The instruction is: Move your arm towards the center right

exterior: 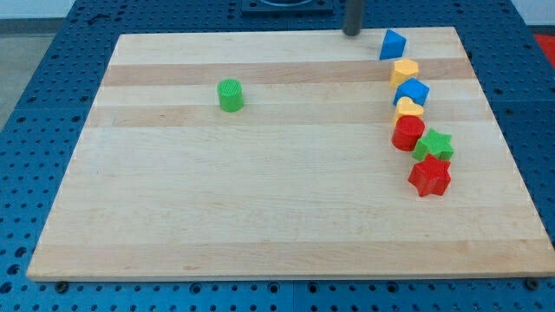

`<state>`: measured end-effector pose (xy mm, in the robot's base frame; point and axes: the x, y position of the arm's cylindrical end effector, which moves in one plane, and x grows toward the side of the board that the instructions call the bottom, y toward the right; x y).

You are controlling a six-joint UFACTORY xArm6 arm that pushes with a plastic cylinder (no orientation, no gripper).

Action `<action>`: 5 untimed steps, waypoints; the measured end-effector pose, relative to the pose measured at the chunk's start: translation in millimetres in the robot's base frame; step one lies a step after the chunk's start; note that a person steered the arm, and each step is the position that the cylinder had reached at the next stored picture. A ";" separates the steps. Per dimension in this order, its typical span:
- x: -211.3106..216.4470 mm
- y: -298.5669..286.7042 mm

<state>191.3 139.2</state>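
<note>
Rod – dark grey, straight, round, plain; my tip blunt

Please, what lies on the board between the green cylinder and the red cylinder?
Nothing. In the camera view, the stretch of board from the green cylinder to the red cylinder is bare wood. My tip is far above that line, at the view's top.

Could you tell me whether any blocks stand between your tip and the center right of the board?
Yes. My tip is at the view's top edge. A blue block sits just right of it, and yellow, blue and yellow blocks line the way down.
</note>
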 end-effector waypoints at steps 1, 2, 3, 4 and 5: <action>0.2 94.4; 10.9 186.1; 27.2 205.7; 76.7 205.5; 150.6 206.3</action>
